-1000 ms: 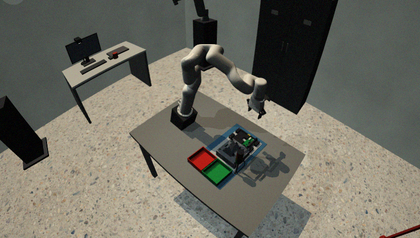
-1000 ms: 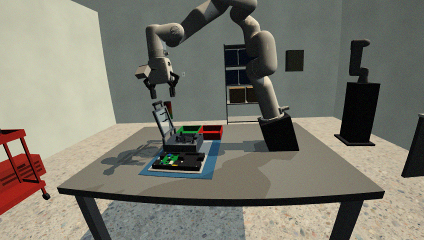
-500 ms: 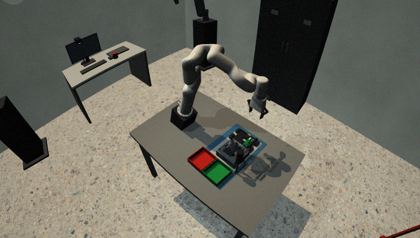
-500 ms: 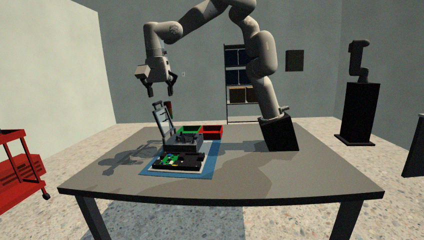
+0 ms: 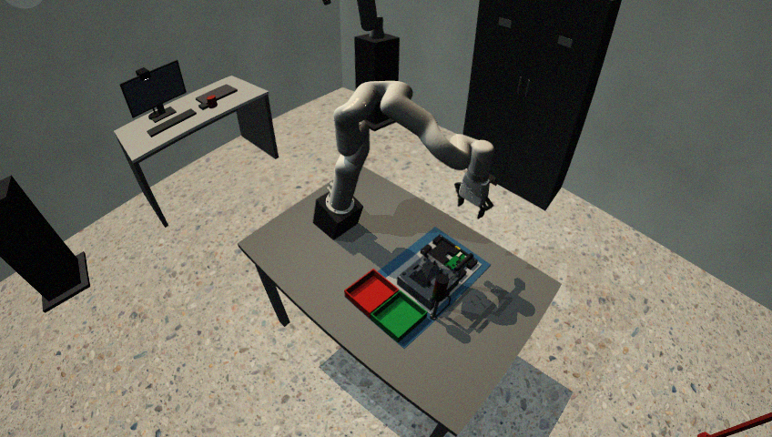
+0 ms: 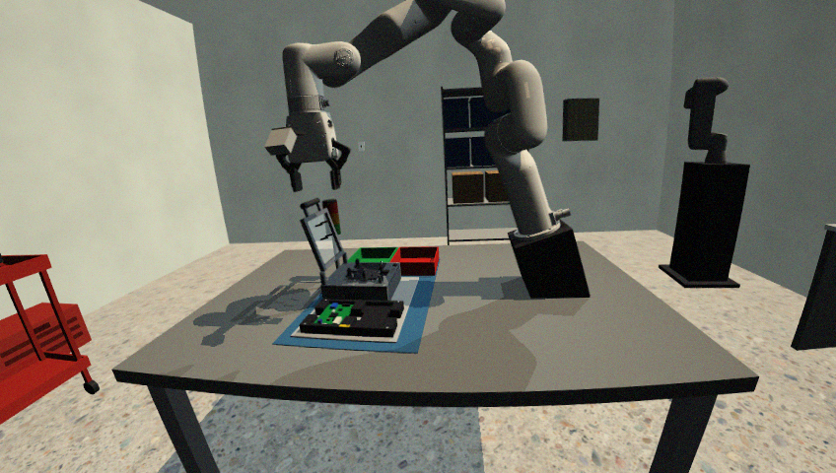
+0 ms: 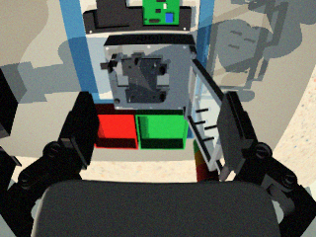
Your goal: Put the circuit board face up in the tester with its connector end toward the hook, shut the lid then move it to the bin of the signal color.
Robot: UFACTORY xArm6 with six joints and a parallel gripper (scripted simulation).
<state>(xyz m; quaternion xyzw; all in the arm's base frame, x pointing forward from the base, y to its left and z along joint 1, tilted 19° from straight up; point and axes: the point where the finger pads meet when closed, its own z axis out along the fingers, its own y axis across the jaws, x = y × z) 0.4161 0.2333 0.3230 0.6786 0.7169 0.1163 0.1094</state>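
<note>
The tester (image 7: pixel 146 78) (image 6: pixel 362 283) stands between the tray and the bins, its lid (image 6: pixel 321 238) (image 7: pixel 209 124) raised open. The signal tower (image 5: pixel 440 293) (image 6: pixel 332 214) stands beside it, showing no clear light. My gripper (image 6: pixel 315 175) (image 5: pixel 474 207) hangs open and empty, high above the tray and tester. The red bin (image 5: pixel 371 291) and the green bin (image 5: pixel 398 315) stand side by side.
Tray, tester and bins rest on a blue bench mat (image 5: pixel 431 284) on the grey table. The arm's black base (image 5: pixel 337 215) stands near the middle of one end of the table. A red cart (image 6: pixel 34 331) stands off the table.
</note>
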